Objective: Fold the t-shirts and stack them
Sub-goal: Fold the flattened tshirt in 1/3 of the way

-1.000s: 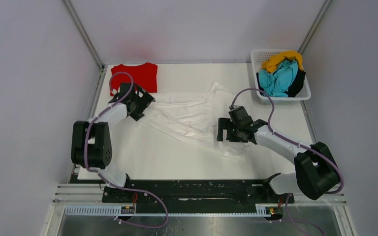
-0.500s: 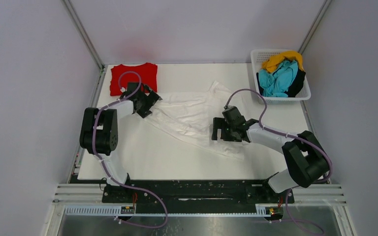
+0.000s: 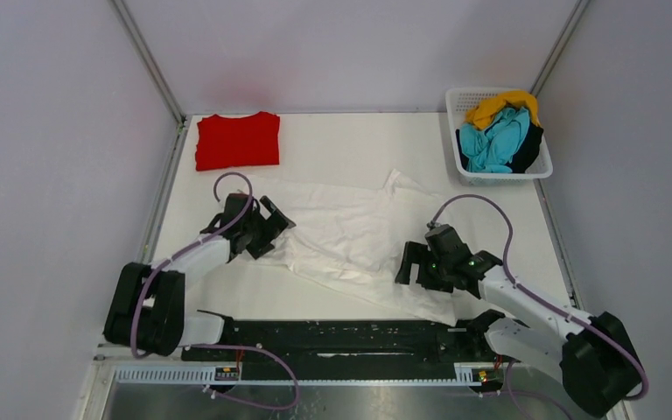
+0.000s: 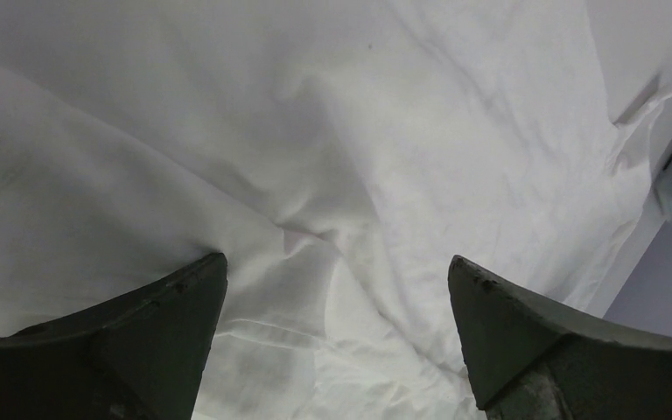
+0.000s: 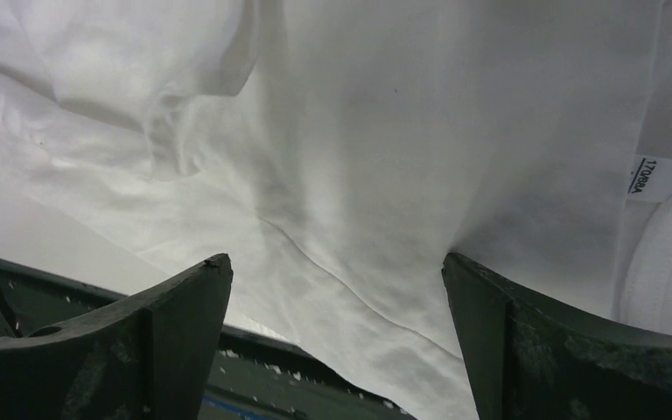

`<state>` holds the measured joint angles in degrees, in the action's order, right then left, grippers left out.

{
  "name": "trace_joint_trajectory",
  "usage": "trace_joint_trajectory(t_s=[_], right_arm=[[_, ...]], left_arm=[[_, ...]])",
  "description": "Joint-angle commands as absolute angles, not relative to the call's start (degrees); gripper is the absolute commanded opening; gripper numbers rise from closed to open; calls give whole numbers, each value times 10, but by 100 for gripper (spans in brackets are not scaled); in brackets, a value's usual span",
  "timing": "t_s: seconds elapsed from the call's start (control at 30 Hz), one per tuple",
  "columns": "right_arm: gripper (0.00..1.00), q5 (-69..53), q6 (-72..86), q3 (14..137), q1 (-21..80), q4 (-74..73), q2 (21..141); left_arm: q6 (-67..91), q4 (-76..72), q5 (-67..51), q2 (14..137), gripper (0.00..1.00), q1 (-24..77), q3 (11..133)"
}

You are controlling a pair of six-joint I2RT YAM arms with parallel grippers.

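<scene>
The white t-shirt (image 3: pixel 350 232) lies spread but creased across the middle of the counter (image 3: pixel 341 131), its near hem close to the counter's near edge; a small printed label (image 5: pixel 643 178) shows in the right wrist view. The left gripper (image 3: pixel 274 232) stands released over the shirt's left edge and the right gripper (image 3: pixel 407 265) released over its near-right part, both with jaws wide and no cloth pinched between them. The red t-shirt (image 3: pixel 238 140) lies folded flat at the far-left corner, just beyond the white one. A teal t-shirt (image 3: pixel 493 140), a yellow t-shirt (image 3: pixel 500 106) and a black t-shirt (image 3: pixel 531 149) sit heaped in the white basket (image 3: pixel 503 176) at the far-right corner.
</scene>
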<state>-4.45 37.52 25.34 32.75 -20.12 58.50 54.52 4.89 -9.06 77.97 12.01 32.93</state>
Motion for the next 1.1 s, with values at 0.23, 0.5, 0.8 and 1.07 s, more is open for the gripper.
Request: trace_joint_trajectory(t_s=[0.23, 0.5, 0.8, 1.07], right_arm=[[99, -24, 347, 290, 334, -350, 453], [100, -84, 333, 312, 383, -191, 512], [99, -91, 333, 333, 412, -122, 610], [100, -62, 337, 320, 411, -124, 598]], left_arm=[[538, 320, 87, 675, 99, 140, 358], [551, 373, 153, 672, 99, 128, 390], [559, 332, 184, 628, 99, 85, 327], [562, 250, 165, 695, 97, 77, 335]])
